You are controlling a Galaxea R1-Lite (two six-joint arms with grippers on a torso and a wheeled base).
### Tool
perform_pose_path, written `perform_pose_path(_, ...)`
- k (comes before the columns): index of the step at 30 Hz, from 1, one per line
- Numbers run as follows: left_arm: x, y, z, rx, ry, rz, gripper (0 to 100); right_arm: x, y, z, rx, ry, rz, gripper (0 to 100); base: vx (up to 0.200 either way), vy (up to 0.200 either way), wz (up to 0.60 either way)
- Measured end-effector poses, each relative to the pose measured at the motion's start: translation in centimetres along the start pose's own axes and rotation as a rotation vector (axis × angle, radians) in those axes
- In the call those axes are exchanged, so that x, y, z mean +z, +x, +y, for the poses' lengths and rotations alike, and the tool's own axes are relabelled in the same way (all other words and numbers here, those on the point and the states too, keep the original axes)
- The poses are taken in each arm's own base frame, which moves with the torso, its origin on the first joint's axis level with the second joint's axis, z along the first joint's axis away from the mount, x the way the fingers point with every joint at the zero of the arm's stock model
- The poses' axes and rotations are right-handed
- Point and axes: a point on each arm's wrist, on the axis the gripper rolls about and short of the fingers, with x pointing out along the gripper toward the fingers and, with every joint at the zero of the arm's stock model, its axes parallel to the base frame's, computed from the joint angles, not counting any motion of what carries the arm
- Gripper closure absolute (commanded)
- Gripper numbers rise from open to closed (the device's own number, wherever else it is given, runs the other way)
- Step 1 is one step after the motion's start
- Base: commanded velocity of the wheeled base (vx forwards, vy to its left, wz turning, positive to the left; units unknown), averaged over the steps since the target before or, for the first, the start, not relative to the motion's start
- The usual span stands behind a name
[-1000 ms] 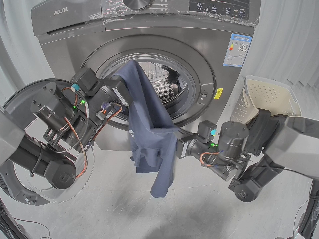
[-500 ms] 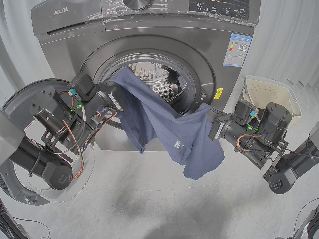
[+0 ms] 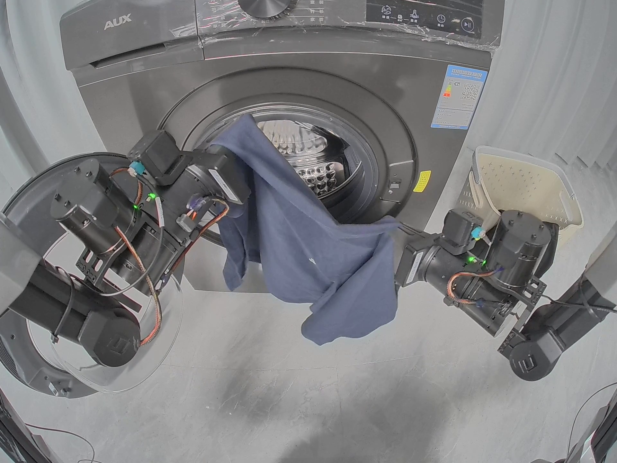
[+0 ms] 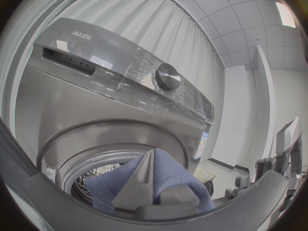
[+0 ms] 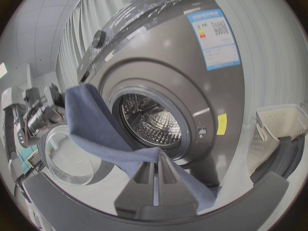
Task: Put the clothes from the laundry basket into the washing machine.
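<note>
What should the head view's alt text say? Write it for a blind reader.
A blue cloth garment hangs stretched between the left tool and right tool, both shut on it, before the open drum of a grey metal front-loading washing machine. A cream perforated plastic laundry basket stands beside it on the right.

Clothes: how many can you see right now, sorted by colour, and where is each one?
Blue: 1, the blue shirt, held between the left hand and the right hand in front of the washing machine.
Black: 1, the black garment, lying in the laundry basket.
Total: 2
</note>
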Motion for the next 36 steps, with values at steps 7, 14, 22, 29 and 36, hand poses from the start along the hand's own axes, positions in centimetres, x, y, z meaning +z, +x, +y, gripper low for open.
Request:
perform_pose_path(7, 1.2, 0.1, -1.1, -0.025, -0.014, -0.032, 100, -3.1, 1.9, 0.2, 0.015, -0.005, 0.067, 0, 0.0, 0.0, 0.0)
perform_pose_path(14, 2.0, 0.3, -1.4, -0.033, -0.018, -0.061, 100, -6.0, 3.5, 1.2, 0.046, -0.007, 0.121, 0, 0.0, 0.0, 0.0)
perform_pose_path(22, 2.2, 0.3, -1.5, -0.035, -0.018, -0.063, 100, -7.9, 4.3, 1.9, 0.064, -0.009, 0.159, 0, 0.0, 0.0, 0.0)
perform_pose_path(29, 2.2, 0.3, -1.5, -0.035, -0.018, -0.064, 100, -8.6, 4.6, 2.9, 0.088, -0.007, 0.167, 0, 0.0, 0.0, 0.0)
perform_pose_path(36, 2.2, 0.3, -1.3, -0.032, -0.015, -0.062, 100, -9.1, 4.4, 4.0, 0.117, -0.003, 0.181, 0, 0.0, 0.0, 0.0)
